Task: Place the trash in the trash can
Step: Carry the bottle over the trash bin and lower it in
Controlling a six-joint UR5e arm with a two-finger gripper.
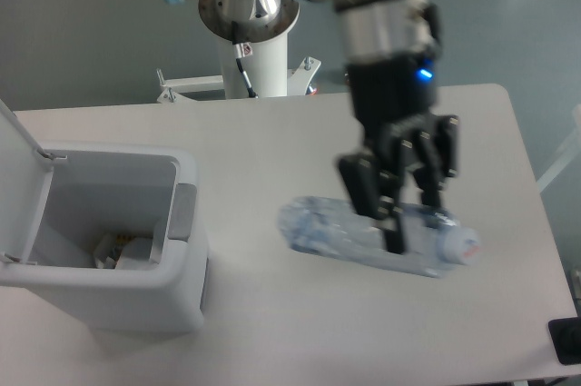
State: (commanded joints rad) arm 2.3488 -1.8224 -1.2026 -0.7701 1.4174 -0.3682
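Crushed clear plastic bottle [363, 237], glossy; matt white plastic trash can [127, 295]; smooth matt table [272, 150]; black gripper [404, 227], polished metal arm base [250, 6].

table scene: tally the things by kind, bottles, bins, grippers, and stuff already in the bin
plastic bottle: 1, held by the gripper
trash can: 1, lid open
gripper: 1
items inside the trash can: some pale trash, count unclear
total: 3 countable things, plus the bin contents
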